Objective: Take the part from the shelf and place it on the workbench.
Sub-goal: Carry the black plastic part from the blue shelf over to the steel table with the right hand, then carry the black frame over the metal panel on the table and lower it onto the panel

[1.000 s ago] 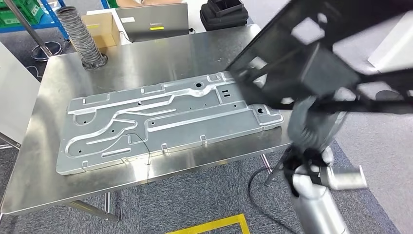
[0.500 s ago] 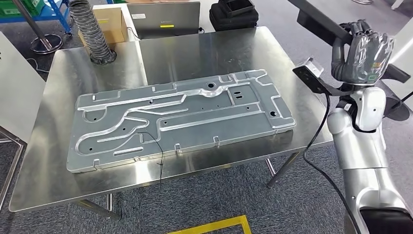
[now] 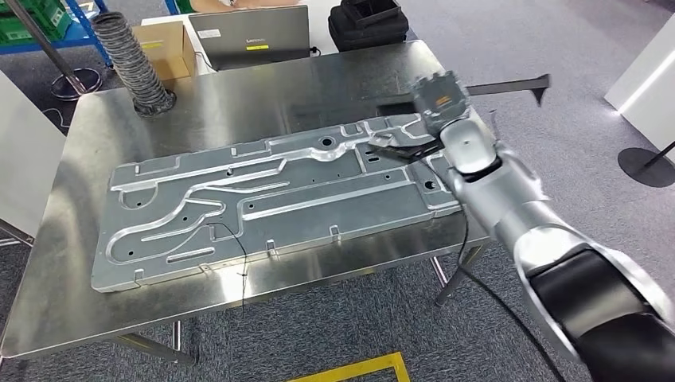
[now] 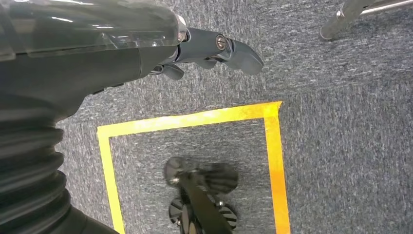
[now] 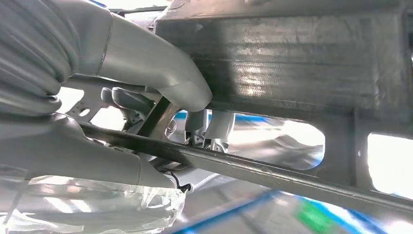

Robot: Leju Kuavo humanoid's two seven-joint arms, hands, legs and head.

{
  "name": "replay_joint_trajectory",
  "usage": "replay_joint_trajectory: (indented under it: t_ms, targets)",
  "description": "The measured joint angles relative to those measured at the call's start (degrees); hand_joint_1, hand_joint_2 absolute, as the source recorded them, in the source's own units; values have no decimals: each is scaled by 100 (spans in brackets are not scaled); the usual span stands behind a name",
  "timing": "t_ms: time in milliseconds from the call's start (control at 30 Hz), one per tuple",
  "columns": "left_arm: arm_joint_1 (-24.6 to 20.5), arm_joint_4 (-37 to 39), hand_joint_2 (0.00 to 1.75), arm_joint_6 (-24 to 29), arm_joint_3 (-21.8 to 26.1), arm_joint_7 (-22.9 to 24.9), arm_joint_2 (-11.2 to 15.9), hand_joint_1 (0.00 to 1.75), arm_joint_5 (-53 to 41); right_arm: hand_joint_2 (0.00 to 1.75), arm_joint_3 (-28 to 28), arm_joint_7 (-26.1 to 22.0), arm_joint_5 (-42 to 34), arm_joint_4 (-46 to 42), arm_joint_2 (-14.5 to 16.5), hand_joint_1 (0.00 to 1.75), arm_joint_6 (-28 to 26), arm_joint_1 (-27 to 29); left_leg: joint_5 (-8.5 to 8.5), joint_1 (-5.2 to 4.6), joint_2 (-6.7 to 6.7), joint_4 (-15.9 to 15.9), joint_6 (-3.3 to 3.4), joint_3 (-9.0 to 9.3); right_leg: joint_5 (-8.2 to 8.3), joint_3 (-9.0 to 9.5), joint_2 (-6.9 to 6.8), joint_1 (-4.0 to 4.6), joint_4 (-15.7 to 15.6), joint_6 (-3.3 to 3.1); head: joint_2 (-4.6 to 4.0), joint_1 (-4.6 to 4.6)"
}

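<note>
**Part down over the workbench's far right corner**

Stainless workbench [image 3: 95, 286] on grey carpet, with a large pressed metal panel [image 3: 263, 199] flat across most of it; ribbed hose [image 3: 131, 60] at the far left corner, laptop [image 3: 248, 36], cardboard box [image 3: 167, 48] and black bag [image 3: 368, 24] just behind the far edge. Yellow tape outline [image 4: 272, 156] on the floor below.

Compared with half a second ago: right hand [image 3: 439, 99] no longer raised off to the right of the table, now swung in and lowered over the far right end of the panel. Dark framed part [image 3: 509, 83] carried along with it, one slim bar jutting right past the table edge, another dark piece low by the panel's corner. From the right wrist view, part [image 5: 302, 63] gripped, thumb wrapped over a bar, fingers [image 5: 214, 126] curled beneath. Whether it already touches the panel or the bench: cannot tell, hidden by the arm.

Left hand [image 4: 214, 48] hanging by the side above the carpet, fingers loosely apart, holding nothing.

Judged from this: carry about finished, set-down under way. Wide bare steel near that corner, but likely to land on the panel; worth lowering level and checking for steady rest before letting go.
</note>
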Motion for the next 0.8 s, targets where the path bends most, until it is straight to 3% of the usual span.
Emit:
replay_joint_trajectory:
  t_ms: [67, 100, 233, 300, 367, 400, 433, 467, 533, 600, 733, 800]
  targets:
    - [-1, 0, 175, 3, 13, -2, -3, 0, -12, 175, 362, 31, 1, 251, 246, 175, -167, -10, 302, -19, 1, -712, 49, 331, -42, 7, -19, 32, 25, 28, 0, 0]
    - [2, 0, 175, 7, 23, -3, -8, 0, -21, 175, 498, 32, 1, 349, 348, 175, -254, -16, 349, -25, 0, -889, 69, 414, -56, 6, -32, 44, 34, 46, 0, 1]
    - [24, 0, 175, 23, 52, -3, -31, 0, -52, 175, 812, -71, 1, 635, 691, 175, -602, -10, 347, -6, -1, -995, 137, 459, -151, -21, -54, 47, 114, 126, 1, 0]
    - [15, 0, 175, 22, 54, -7, -44, 0, -79, 175, 871, -134, 1, 714, 810, 175, -794, 9, 354, 16, 12, -1026, 182, 479, -428, -236, -53, 30, 588, 178, 0, 0]
    - [10, 0, 175, 21, 55, -11, -51, 0, -109, 175, 927, -176, 1, 787, 910, 175, -952, 75, 346, 17, 19, -1025, 205, 481, -753, -620, -54, 1, 1369, 215, 0, 0]
    - [11, 0, 175, 19, 55, -14, -57, 0, -125, 175, 949, -193, -4, 814, 949, 175, -1008, 127, 341, 18, 19, -1021, 208, 484, -811, -759, -55, -14, 1630, 228, 0, 0]
    - [13, 0, 175, 16, 55, -17, -63, 0, -141, 175, 966, -214, -14, 836, 982, 175, -1057, 178, 334, 18, 14, -1016, 207, 489, -754, -797, -55, -29, 1672, 233, 0, 0]
    - [14, 0, 175, 15, 55, -20, -70, 0, -159, 175, 972, -235, -27, 853, 1009, 175, -1097, 218, 326, 19, 6, -1009, 201, 497, -594, -719, -56, -40, 1479, 230, 0, 0]
    - [14, 0, 175, 14, 55, -32, -89, 0, -197, 175, 974, -265, -75, 874, 1045, 175, -1194, 260, 303, 15, -8, -991, 174, 513, -198, -350, -60, -43, 683, 200, 0, 0]
    - [9, 0, 175, 20, 55, -48, -105, 0, -238, 175, 967, -283, -144, 885, 1072, 175, -1326, 289, 285, 1, -12, -972, 127, 509, -23, -110, -60, -17, 148, 158, 0, 0]
    - [1, 0, 175, 102, 55, -73, -120, 0, -308, 175, 858, -394, -357, 913, 1106, 175, -1528, 441, 231, 16, -5, -938, 7, 498, 5, -57, -46, -2, 22, 48, 1, 0]
    - [-1, 0, 175, 161, 54, -91, -128, 0, -340, 175, 756, -491, -494, 922, 1125, 175, -1616, 526, -15, 25, 2, -555, -39, 341, 30, -26, -48, -25, -28, -14, 1, 0]
